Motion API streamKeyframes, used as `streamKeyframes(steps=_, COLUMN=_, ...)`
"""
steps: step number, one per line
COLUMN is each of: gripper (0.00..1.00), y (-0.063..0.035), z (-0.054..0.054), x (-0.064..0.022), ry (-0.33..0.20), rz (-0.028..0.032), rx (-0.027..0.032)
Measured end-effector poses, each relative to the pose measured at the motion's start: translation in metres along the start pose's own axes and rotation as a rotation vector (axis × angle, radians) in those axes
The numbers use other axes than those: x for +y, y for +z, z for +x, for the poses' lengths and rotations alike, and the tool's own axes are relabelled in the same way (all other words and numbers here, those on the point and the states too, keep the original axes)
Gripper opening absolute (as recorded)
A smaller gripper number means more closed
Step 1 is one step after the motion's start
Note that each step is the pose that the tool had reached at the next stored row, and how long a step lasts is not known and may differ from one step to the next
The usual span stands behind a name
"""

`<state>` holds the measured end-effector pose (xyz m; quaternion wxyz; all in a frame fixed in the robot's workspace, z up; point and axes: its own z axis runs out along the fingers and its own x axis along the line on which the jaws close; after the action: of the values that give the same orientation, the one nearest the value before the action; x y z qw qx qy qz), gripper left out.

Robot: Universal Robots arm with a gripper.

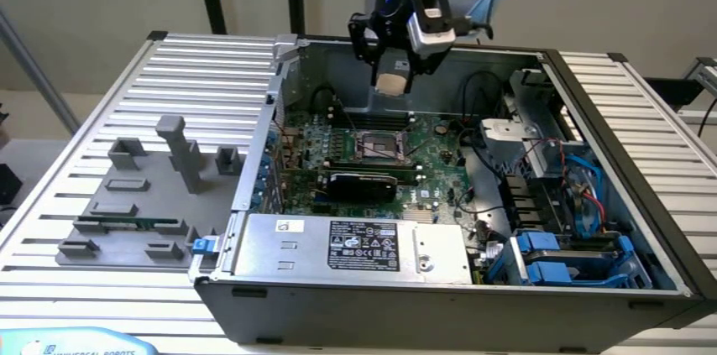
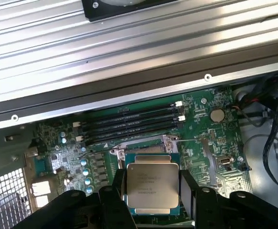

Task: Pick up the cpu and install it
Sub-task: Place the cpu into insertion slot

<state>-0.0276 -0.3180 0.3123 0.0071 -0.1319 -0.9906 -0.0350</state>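
My gripper (image 1: 392, 78) hangs above the open computer case (image 1: 627, 162), near its back wall, shut on the cpu (image 1: 391, 84), whose tan underside shows between the fingers. The wrist view gives the cpu (image 2: 152, 185) as a silver-grey square with printed text, clamped by its two side edges between the black fingers (image 2: 117, 191) of the gripper (image 2: 153, 193). Beneath it lies the green motherboard (image 2: 72, 152) with the open metal-framed socket (image 1: 375, 147); part of the socket frame (image 2: 143, 142) peeks out just past the chip. The cpu is held clear above the board.
Black memory slots (image 2: 129, 121) run beside the socket. A grey power supply (image 1: 348, 242) sits at the case front, with blue drive bays (image 1: 566, 258) and cables at the exterior view's right. Grey fixture blocks (image 1: 180, 149) and a green memory stick (image 1: 126, 223) lie on the slatted table at the left.
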Motion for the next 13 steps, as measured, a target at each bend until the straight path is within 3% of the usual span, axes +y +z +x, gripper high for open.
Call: streamKeyframes(steps=13, gripper=0.55, y=0.0019, z=0.0000, x=-0.0001, ry=0.236, rz=-0.0055, rx=-0.0160)
